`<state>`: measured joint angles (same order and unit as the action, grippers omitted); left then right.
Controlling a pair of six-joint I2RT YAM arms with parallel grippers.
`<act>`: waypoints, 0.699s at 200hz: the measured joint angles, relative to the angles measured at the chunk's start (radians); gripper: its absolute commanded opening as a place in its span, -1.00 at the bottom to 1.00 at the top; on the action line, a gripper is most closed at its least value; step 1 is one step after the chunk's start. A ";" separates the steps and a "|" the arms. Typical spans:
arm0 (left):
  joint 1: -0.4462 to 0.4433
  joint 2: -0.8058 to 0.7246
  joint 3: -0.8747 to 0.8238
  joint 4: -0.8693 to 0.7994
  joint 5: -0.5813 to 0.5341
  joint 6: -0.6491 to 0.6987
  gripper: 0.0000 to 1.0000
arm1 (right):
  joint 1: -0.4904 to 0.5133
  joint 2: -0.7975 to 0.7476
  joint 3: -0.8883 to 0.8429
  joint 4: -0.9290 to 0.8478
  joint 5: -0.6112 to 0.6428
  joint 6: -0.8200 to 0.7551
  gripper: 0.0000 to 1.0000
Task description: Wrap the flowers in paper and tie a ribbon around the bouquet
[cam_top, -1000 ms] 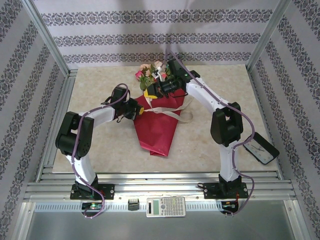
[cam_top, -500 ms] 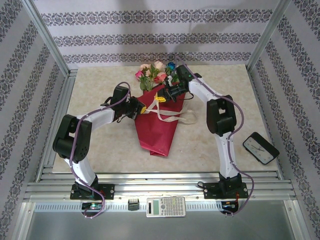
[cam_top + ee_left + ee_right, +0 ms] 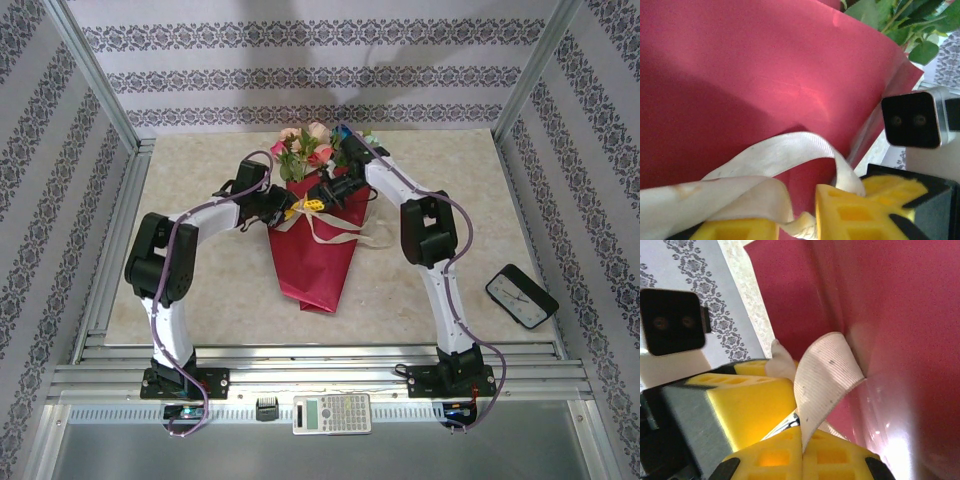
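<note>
From the top camera I see the bouquet [image 3: 312, 262] lying in the middle of the bench [image 3: 480, 180], its pointed end toward 6 o'clock and the flowers [image 3: 305, 148] spilling from the wide end at 12 o'clock. The ribbon [image 3: 340, 238] crosses the red paper [image 3: 310, 275] below the wide end, with a loose loop trailing toward 3 o'clock. My 2 pincers meet over the upper cone: the left pincer [image 3: 287, 212] reaches in from 9 o'clock and the right pincer [image 3: 316, 200] from 2 o'clock, just beside each other. On the left wrist camera the left pincer [image 3: 796, 225] is narrow, with a bunched fold of ribbon [image 3: 780, 155] caught between its yellow fingers [image 3: 850, 212]. On the right wrist camera the right pincer [image 3: 802, 455] is clamped on the ribbon [image 3: 822, 372], which loops up against the paper [image 3: 900, 315]. A small clock [image 3: 520, 297] lies at 4 o'clock, well apart
</note>
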<state>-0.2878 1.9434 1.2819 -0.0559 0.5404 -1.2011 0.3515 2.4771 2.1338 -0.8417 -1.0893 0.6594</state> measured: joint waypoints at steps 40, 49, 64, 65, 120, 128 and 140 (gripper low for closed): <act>0.000 -0.007 0.047 -0.124 -0.011 0.098 0.14 | 0.005 0.003 0.000 -0.023 0.004 -0.011 -1.00; 0.000 -0.023 0.047 -0.167 -0.020 0.124 0.13 | 0.005 0.003 0.000 -0.024 0.004 -0.011 -1.00; 0.000 -0.063 0.046 -0.239 -0.035 0.165 0.10 | 0.005 0.003 0.000 -0.024 0.008 -0.011 -1.00; 0.000 -0.068 0.046 -0.246 -0.036 0.169 0.09 | 0.005 0.003 0.000 -0.024 0.007 -0.011 -1.00; 0.000 -0.158 0.071 -0.459 -0.026 0.437 -0.51 | 0.005 0.006 0.000 -0.024 0.011 -0.011 -1.00; 0.000 -0.137 0.085 -0.490 -0.018 0.482 -0.52 | 0.005 0.006 0.000 -0.024 0.011 -0.011 -1.00; 0.000 -0.095 0.111 -0.534 -0.017 0.552 -0.48 | 0.007 0.007 0.000 -0.024 0.011 -0.011 -1.00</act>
<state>-0.2878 1.8488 1.3926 -0.5903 0.5232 -0.6491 0.3584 2.4844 2.1338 -0.8654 -1.0779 0.6483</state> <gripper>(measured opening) 0.245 0.056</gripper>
